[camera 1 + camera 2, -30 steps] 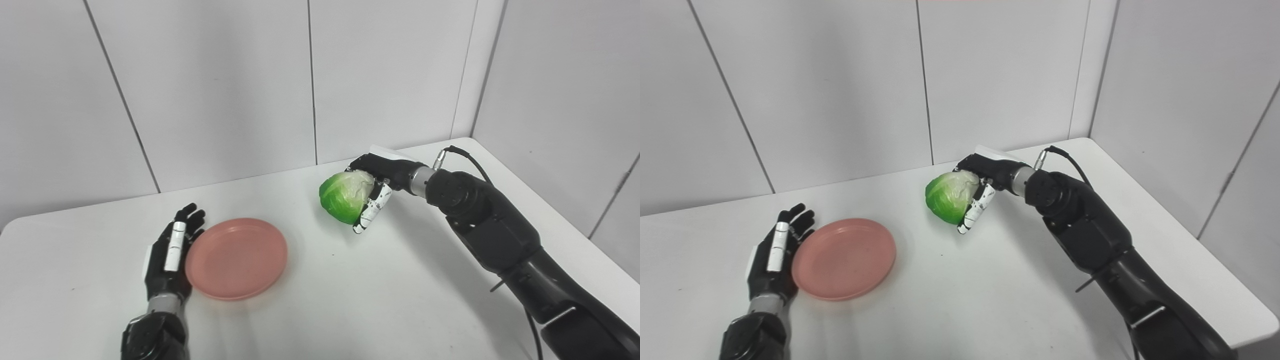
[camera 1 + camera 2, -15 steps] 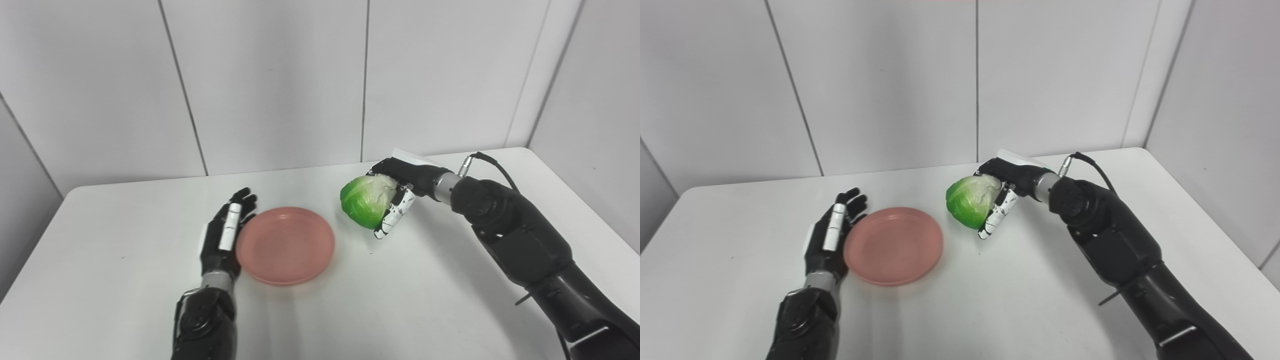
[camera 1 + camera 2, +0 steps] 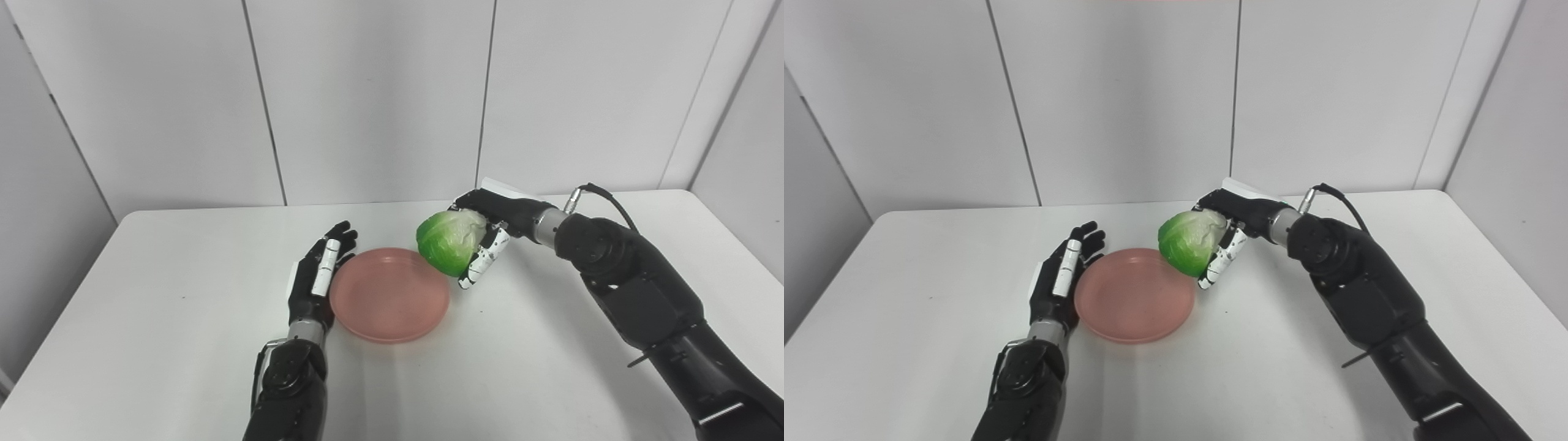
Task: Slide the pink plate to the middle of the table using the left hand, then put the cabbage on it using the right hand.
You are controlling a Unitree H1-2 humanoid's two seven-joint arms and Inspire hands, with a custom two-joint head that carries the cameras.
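Pink plate [image 3: 389, 294] sitting flat on the white counter [image 3: 153, 306], right around the centre of the surface, and the left hand [image 3: 316, 278] is pressed up against its rim at nine o'clock, fingers straight and spread a little, palm side toward the plate, gripping nothing. Over at the plate's two o'clock edge, the right hand [image 3: 490, 236] has the cabbage [image 3: 450, 241] wrapped up, black fingers over the top and a white-speckled finger [image 3: 479, 265] curling down its right side. That cabbage is bright green with a paler, whitish patch toward the hand, and it is up off the counter, its lower left bulge overlapping the plate's far right rim in both head views; whether it actually touches the rim, I cannot tell. The right arm [image 3: 637, 300] stretches in from five o'clock, dark and bulky, with a thin cable [image 3: 603, 196] looping off the wrist. The left forearm [image 3: 288, 392] comes straight up from six o'clock. Grey panelled wall [image 3: 367, 98] behind.
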